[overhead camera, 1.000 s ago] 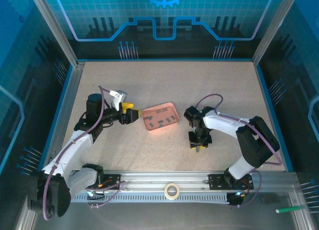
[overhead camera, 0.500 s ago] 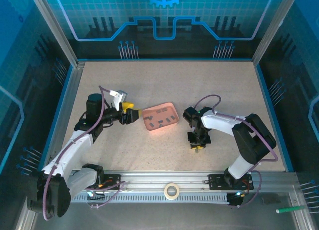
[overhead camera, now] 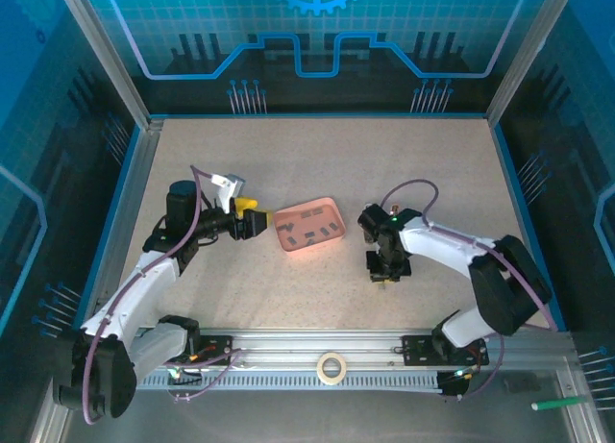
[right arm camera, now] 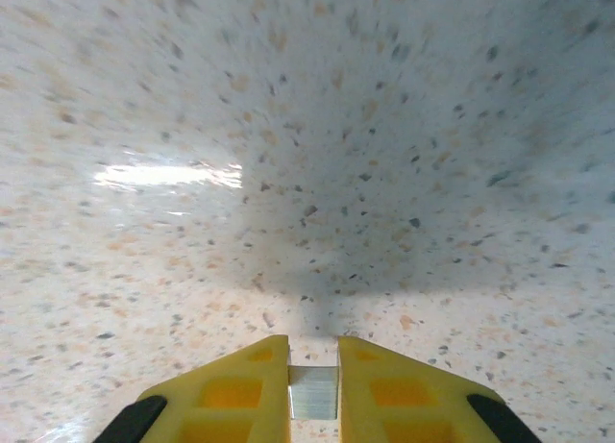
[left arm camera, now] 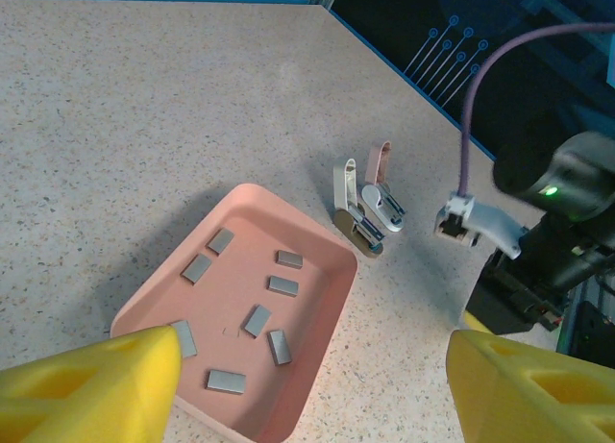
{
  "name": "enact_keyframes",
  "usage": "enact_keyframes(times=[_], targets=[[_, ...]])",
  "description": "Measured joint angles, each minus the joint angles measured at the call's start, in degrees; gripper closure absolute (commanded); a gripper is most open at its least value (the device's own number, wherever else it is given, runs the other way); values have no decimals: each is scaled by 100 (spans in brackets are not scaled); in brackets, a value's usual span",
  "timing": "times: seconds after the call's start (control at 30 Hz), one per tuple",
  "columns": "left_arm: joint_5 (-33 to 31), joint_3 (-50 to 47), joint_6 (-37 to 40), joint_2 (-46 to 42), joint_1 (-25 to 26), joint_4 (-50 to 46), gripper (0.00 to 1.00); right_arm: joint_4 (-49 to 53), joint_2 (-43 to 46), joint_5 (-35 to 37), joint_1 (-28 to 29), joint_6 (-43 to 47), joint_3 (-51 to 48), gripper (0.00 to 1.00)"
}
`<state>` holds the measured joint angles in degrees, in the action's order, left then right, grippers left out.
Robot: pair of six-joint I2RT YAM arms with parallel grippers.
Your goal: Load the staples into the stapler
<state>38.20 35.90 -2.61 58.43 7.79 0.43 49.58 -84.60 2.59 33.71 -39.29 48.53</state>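
Staple strip (right arm camera: pixel 314 393) clamped between right gripper (right arm camera: pixel 314 361) fingers, lower end just inside frame edge. Left gripper (left arm camera: pixel 315 339) spread wide, holding nothing; other staples (left arm camera: pixel 258 320) in pink tray (left arm camera: pixel 336 299) just below its fingertips, opened stapler (left arm camera: pixel 363 205) beyond tray

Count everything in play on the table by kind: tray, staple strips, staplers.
Shallow salmon-pink plastic tray: 1
Dark grey metal staple strips in that tray: 8
One more staple strip, pinched in the right claw: 1
Small open staplers, one cream, one pink: 2
Total: 12
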Motion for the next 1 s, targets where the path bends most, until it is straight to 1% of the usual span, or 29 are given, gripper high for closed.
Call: enact_keyframes(times=[0.17, 0.4, 0.63, 1.0], targets=[[-70, -72, -31, -2, 17, 35, 26, -195, 415, 450, -4, 28, 341, 83], [-129, -131, -33, -2, 59, 101, 26, -861, 380, 968, -219, 297, 645, 83], [-223, -131, 17, -2, 63, 98, 26, -1488, -184, 1121, -481, 625, 946, 83], [-297, -133, 138, -2, 63, 94, 25, -1928, -933, 1193, -492, 892, 1268, 83]])
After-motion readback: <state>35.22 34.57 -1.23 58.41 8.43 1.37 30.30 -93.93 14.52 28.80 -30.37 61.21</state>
